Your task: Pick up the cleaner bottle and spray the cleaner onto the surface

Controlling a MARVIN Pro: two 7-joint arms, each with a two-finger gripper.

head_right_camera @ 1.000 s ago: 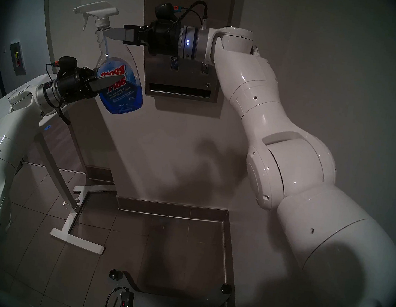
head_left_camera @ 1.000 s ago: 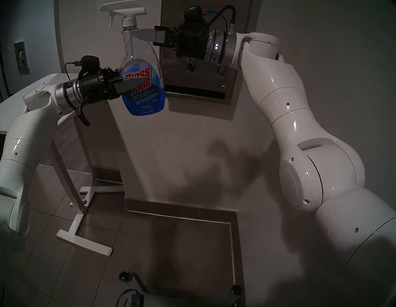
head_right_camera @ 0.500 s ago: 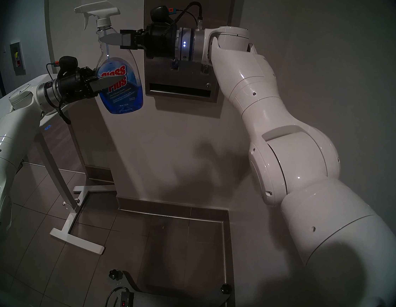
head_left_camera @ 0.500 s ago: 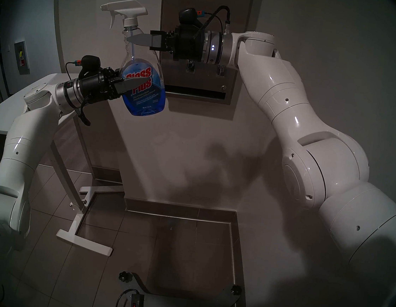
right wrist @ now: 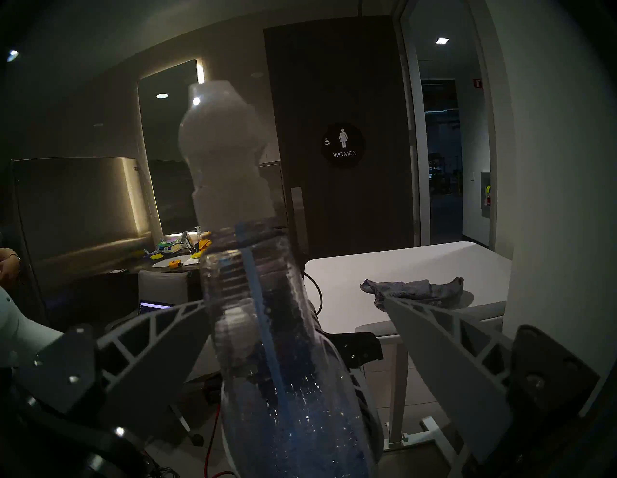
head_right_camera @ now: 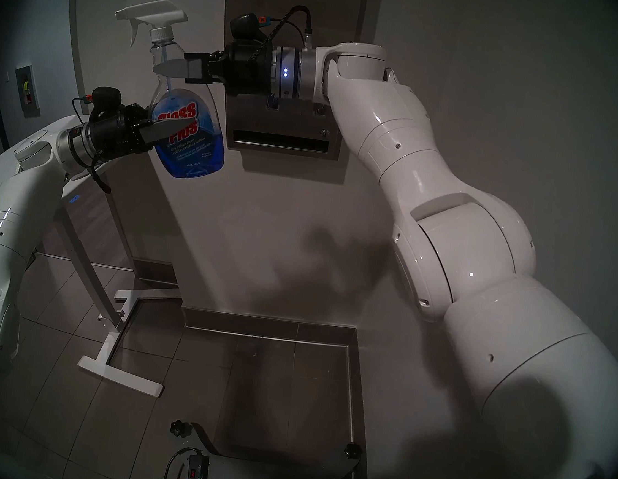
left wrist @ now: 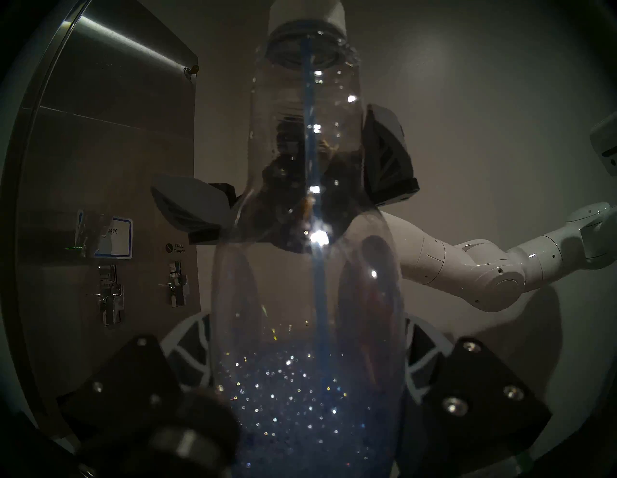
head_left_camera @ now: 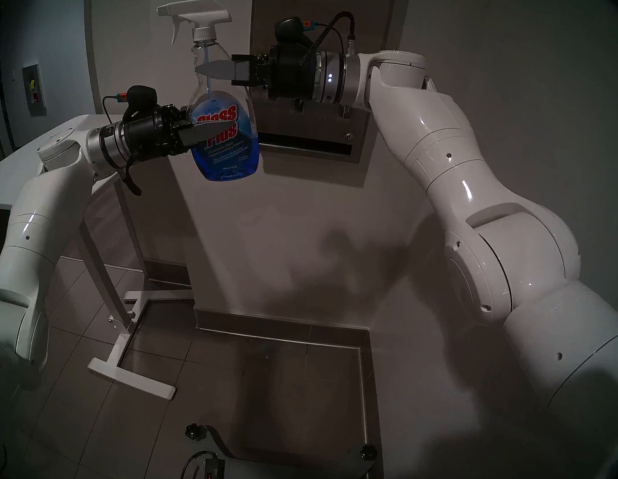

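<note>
The left gripper (head_left_camera: 212, 131) pinches the cleaner bottle (head_left_camera: 224, 135) upright by its blue-labelled belly, up in the air just left of the steel dispenser panel (head_left_camera: 312, 126). The right gripper (head_left_camera: 206, 68) stands spread wide, its fingers either side of the bottle's clear neck.

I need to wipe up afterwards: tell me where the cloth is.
In the right wrist view, the grey cloth lies crumpled on the white table, right of the cleaner bottle, below the WOMEN door sign.
</note>
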